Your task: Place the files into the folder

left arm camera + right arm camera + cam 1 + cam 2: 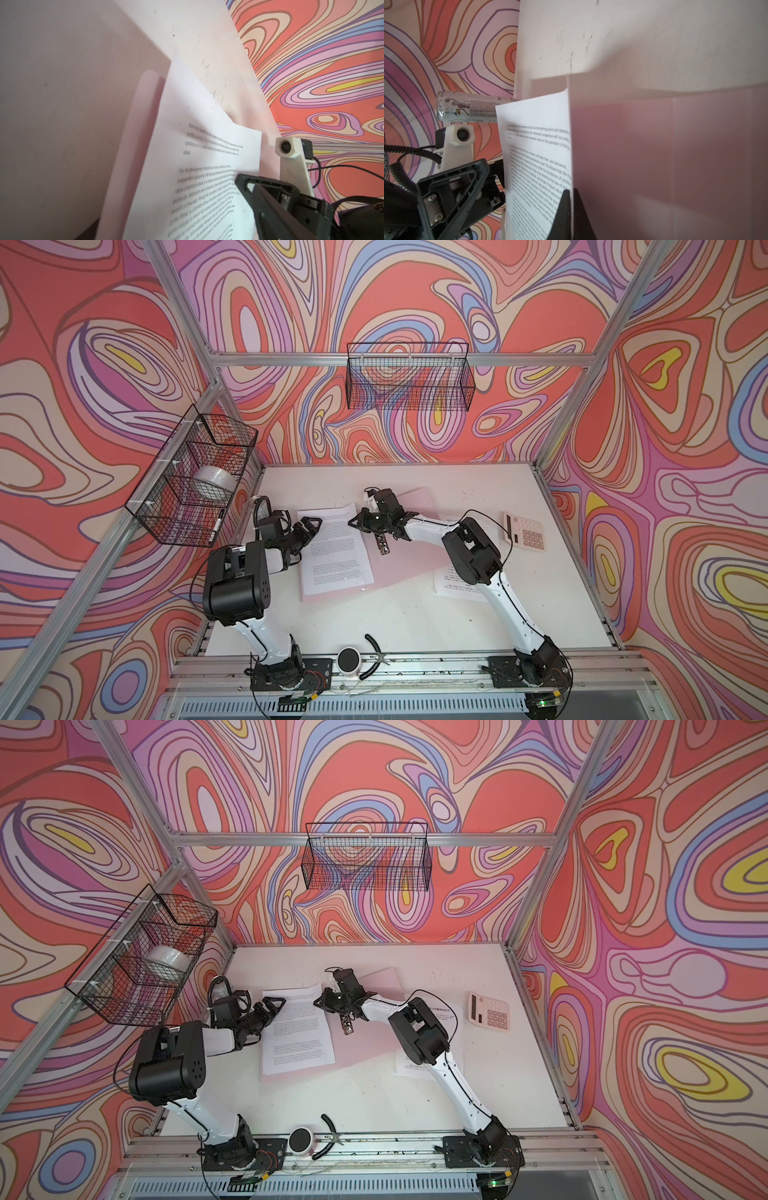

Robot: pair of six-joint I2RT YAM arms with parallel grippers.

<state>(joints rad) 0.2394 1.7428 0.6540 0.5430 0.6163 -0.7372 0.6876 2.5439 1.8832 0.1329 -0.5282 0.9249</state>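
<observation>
Step, as judged: settling one sheet (332, 556) onto the open folder (407, 564). Best lowered slowly, square to the fold, and released once flat.
Right gripper (572, 193): jaws pinched on the sheet's edge.
Left gripper (312, 526): jaws wide, holding nothing, at the opposite edge.
Folder: open beneath the sheet.
Second sheet (451, 587): beside the folder, outside it.

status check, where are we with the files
Right gripper shut on printed sheet's edge; left gripper open beside it. Sheet over open folder. Second sheet outside, under right arm.

Pale pink folder (409, 562), white black-printed files (334, 551), swirly coral-and-lilac walls (415, 290).
</observation>
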